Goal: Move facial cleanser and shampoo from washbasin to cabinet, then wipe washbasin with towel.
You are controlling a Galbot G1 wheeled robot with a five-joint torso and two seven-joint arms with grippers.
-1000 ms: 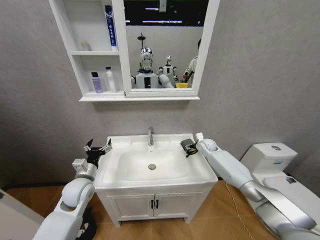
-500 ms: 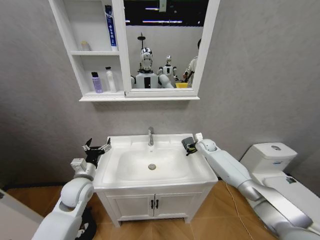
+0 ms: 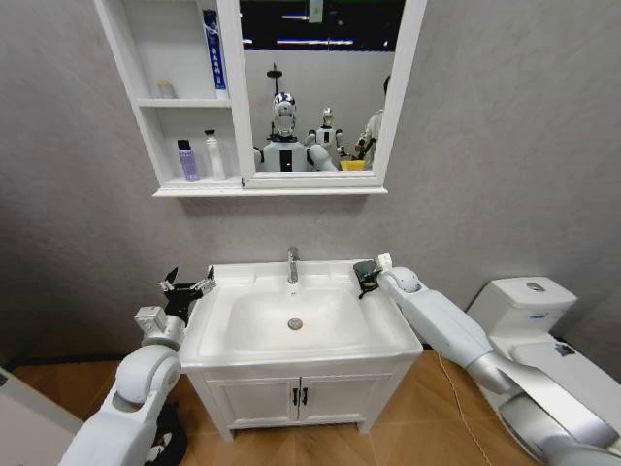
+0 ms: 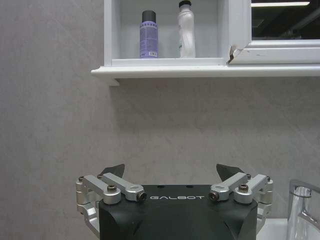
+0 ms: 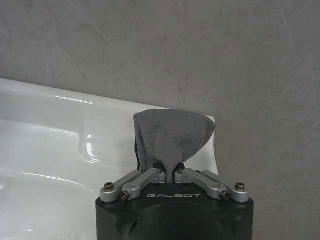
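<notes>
Between right tool (image 5: 170,173) fingers, bunched fuzzy towel (image 5: 172,137).

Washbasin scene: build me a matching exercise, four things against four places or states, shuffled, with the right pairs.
Things:
1. towel
2. purple bottle
3. left tool
4. tap

Places or states:
A. on the cabinet's lower shelf beside a white bottle
B. open, beside the washbasin's left edge
C. pinched in the right tool at the washbasin's back right corner
D. upright at the back rim, centre

Pairs: 1-C, 2-A, 3-B, 4-D
</notes>
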